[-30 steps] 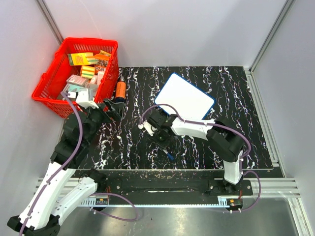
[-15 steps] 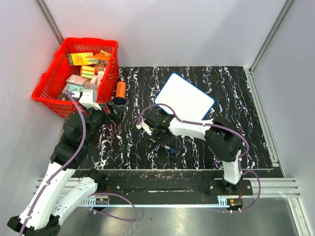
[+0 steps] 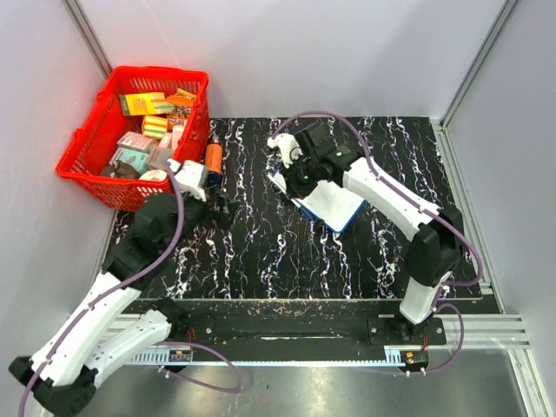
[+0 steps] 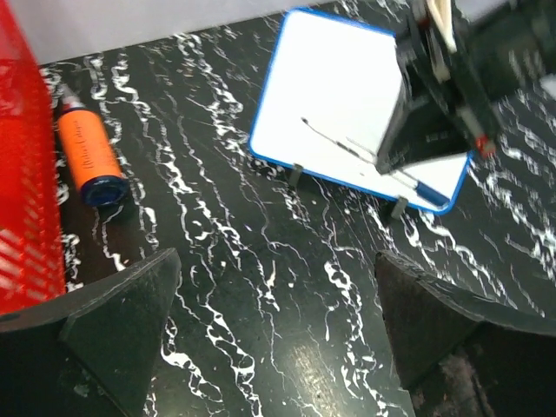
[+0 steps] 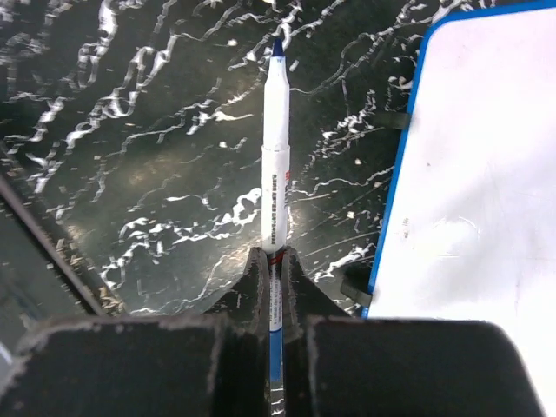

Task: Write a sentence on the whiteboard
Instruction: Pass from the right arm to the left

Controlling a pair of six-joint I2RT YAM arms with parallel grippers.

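My R tool (image 5: 269, 261) is clamped on a white-barrelled blue-tipped marker pen (image 5: 275, 165), tip pointing away fr my wrist. The small white rectangular board w/ thin blue rim (image 3: 339, 207) lies on the black marbled desk (image 3: 261, 252), well right of the red plastic basket (image 3: 87, 161). R tool hangs over the board's basket-side edge. My L tool (image 4: 278, 304) is spread wide apart nr the basket's front-right corner. An orange cylindrical bottle (image 4: 89, 156) lies just beside the basket.

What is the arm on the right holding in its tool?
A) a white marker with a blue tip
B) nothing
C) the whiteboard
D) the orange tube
A: in the right wrist view, the right tool is shut on the white marker, whose blue tip points away.
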